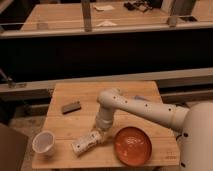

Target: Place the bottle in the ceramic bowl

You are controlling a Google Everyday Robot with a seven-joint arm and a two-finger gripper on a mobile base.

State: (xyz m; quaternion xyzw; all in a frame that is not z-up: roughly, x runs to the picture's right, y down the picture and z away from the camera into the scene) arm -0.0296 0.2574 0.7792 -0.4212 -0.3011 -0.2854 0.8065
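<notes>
Counting what is at the wooden table (65,125) gives one bottle (85,143), one ceramic bowl (133,145), one white cup (44,142), one dark flat block (71,107) and one bluish item (141,98) partly hidden behind the arm (145,111). The bottle is on its side near the table's near edge, slanting so that its right end sits slightly farther than its left. It is held by the gripper, not in the bowl. The single gripper (101,134) comes down at that right end with its fingers closed on the bottle. The ceramic bowl, orange-red and shallow, rests just to the right of the gripper and has nothing in it. Bottle and bowl are close together but apart, with only the gripper and wrist between them. The white cup stands upright at the near left corner, to the left of the bottle and apart from it. The dark block lies farther back on the left, well apart from the bottle. The arm reaches in from the robot's white body (200,142) at the near right, crossing above the table's far right part. Beyond the table run a dark rail and long wooden benches (60,17) with some papers (105,7) on them.
</notes>
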